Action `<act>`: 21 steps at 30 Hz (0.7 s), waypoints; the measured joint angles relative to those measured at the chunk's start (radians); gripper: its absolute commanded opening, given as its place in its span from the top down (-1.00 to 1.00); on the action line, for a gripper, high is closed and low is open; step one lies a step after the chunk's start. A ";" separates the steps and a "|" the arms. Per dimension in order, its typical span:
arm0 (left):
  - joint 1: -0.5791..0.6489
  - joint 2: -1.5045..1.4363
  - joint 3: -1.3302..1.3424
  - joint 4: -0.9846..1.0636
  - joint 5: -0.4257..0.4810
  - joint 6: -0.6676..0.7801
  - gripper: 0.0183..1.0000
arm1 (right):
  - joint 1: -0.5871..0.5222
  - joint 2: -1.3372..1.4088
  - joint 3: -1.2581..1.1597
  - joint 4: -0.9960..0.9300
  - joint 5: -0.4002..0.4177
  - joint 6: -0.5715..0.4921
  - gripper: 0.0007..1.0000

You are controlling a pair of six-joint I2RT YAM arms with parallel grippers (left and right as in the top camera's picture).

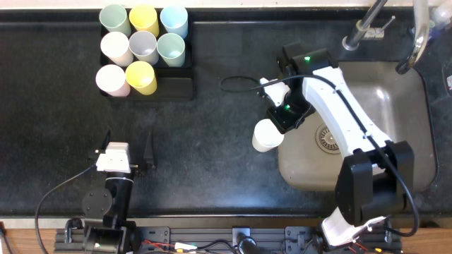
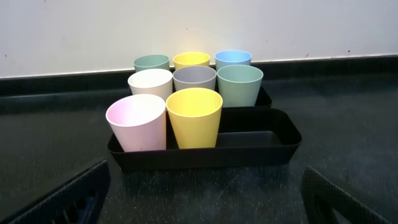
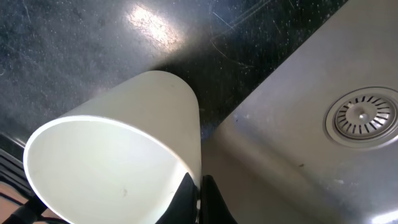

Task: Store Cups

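The right gripper point(image 1: 277, 121) is pinching the wall of a white cup point(image 1: 266, 136) at its rim, fingers closed on it, the cup standing upright on the dark worktop point(image 1: 212, 162) just beside the sink point(image 1: 395, 92). The left gripper point(image 1: 128, 145) is sitting spread wide and holding nothing, facing the black tray point(image 2: 261, 146) where eight cups are standing upright.
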State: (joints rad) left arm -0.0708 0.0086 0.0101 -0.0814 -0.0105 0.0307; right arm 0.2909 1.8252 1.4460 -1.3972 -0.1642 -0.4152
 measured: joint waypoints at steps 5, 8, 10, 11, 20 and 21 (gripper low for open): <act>0.000 0.000 0.000 0.000 0.000 0.000 -1.00 | 0.019 -0.003 0.047 -0.029 0.063 0.070 0.92; 0.000 0.000 0.000 0.000 0.000 0.000 -1.00 | 0.050 -0.003 0.230 -0.097 0.105 0.124 0.91; 0.000 0.000 0.000 0.000 0.000 -0.002 -1.00 | 0.088 0.004 0.433 -0.140 0.119 0.154 0.91; 0.000 0.000 0.000 0.000 0.000 -0.002 -1.00 | 0.104 0.015 0.517 -0.162 0.122 0.168 0.92; 0.000 0.000 0.000 0.000 0.000 -0.002 -1.00 | 0.309 0.372 1.232 -0.207 0.154 0.206 0.92; 0.000 0.000 0.000 0.000 0.000 -0.002 -1.00 | 0.321 0.405 1.250 -0.199 0.156 0.206 0.92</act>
State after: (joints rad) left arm -0.0708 0.0082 0.0101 -0.0814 -0.0105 0.0284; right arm 0.6121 2.2299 2.6965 -1.5963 -0.0078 -0.2089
